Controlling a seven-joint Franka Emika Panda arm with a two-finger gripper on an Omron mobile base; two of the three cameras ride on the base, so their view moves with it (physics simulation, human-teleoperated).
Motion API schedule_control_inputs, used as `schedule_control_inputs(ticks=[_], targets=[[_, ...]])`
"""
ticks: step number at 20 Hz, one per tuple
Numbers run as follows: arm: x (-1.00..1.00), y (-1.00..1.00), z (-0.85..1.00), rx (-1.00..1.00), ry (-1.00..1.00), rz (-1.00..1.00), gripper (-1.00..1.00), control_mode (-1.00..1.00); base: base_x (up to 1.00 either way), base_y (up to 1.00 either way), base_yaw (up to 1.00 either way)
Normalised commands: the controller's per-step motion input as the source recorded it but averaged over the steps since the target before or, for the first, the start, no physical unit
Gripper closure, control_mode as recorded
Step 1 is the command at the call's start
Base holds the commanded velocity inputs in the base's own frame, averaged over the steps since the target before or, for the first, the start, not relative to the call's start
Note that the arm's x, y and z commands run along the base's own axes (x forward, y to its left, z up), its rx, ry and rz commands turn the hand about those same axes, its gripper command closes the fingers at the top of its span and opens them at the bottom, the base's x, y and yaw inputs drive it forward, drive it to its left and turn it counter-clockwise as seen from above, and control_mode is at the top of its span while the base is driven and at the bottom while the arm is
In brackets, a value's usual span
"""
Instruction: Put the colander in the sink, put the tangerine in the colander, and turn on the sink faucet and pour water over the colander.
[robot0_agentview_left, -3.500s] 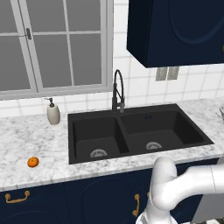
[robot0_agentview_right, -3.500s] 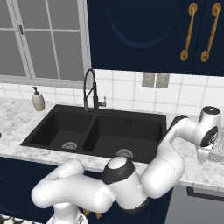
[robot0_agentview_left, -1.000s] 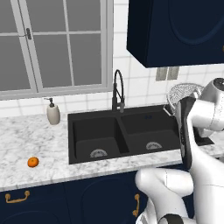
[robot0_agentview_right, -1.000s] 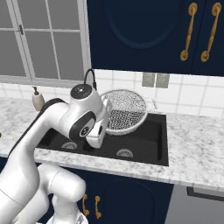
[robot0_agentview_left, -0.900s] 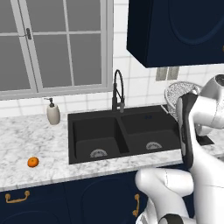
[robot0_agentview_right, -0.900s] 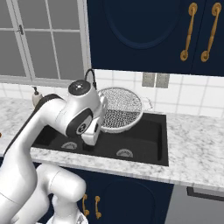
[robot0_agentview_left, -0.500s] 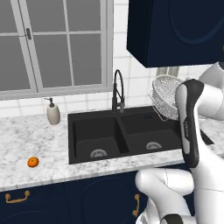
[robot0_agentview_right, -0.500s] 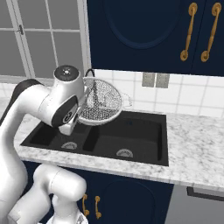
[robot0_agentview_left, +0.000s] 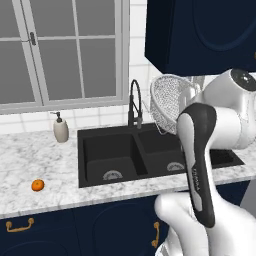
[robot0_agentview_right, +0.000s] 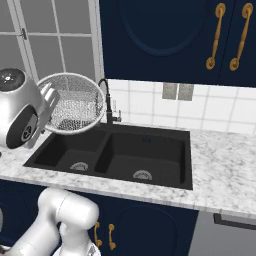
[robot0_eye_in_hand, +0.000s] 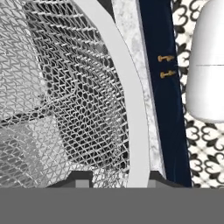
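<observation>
Close to us, at the front edge of the marble counter (robot0_agentview_left: 30, 150), the tangerine (robot0_agentview_left: 37, 185) lies alone, well apart from the sink (robot0_agentview_left: 115, 155) on its left side. We judge that it waits there for the second step, because the colander (robot0_agentview_left: 167, 102) must go into a basin first.

Just above the sink, our gripper (robot0_eye_in_hand: 113, 177) is closed tight on the rim of the colander, one finger on each side of the white rim in the hand view. The colander hangs in the air, tipped on its side, so its open mouth faces sideways and not up. We think it is held by the rim because the mesh wall gives no firm place to grip. Nothing is inside the colander.

Both basins of the sink are empty, with only the round drains at the bottom. Behind them the sink faucet (robot0_agentview_left: 134, 102) stands just beside the colander, and no water runs from it. Farther left, a soap bottle (robot0_agentview_left: 60, 128) stands near the window.
</observation>
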Motion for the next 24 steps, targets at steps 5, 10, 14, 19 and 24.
schedule_control_inputs(ticks=[5,10,14,19,24], targets=[[-0.1,1.0,0.06,-0.06,0.05,0.0,1.0,-1.0,0.0,0.0,0.0],[0.02,0.98,0.01,-0.11,0.24,0.0,1.0,-1.0,0.0,0.0,0.0],[0.31,0.51,-0.21,-0.09,0.07,0.1,1.0,-1.0,0.0,0.0,0.0],[0.29,0.0,-0.43,0.0,-0.06,0.25,1.0,-1.0,0.0,0.0,0.0],[0.37,0.0,-0.4,-0.05,0.0,0.23,1.0,-1.0,0.0,0.0,0.0]])
